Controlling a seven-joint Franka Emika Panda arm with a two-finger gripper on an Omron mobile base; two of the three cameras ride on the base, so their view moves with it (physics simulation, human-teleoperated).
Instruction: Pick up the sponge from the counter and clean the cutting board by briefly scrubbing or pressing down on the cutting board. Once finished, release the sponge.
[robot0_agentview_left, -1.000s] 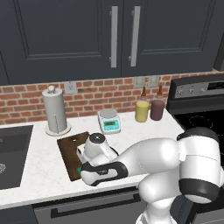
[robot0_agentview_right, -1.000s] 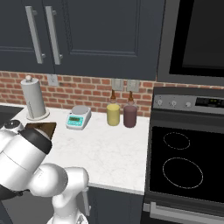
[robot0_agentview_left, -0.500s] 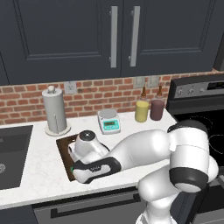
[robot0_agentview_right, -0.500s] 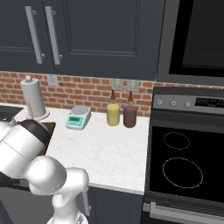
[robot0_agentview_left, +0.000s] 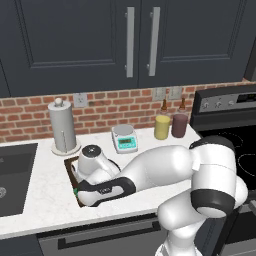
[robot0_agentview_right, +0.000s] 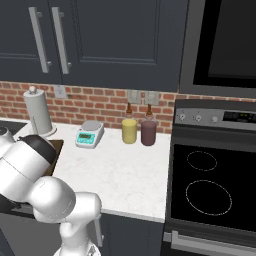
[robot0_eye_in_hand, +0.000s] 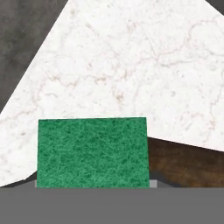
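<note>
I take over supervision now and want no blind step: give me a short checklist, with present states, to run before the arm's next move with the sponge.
1. Sponge sits between the fingers of the gripper: ok, its green top fills the lower hand view.
2. Jaws closed on the sponge: ok.
3. Hand is at the cutting board: ok, low over its near end.
4. Sponge pressed flat on the board: cannot tell, the contact is hidden.
5. Sponge lies wholly over the board, not the counter: cannot tell; brown wood shows beside it only.
6. Scale and paper towel holder stand apart from the hand: ok.

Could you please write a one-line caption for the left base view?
White arm bent low over the cutting board on the counter, beside the paper towel roll.
</note>
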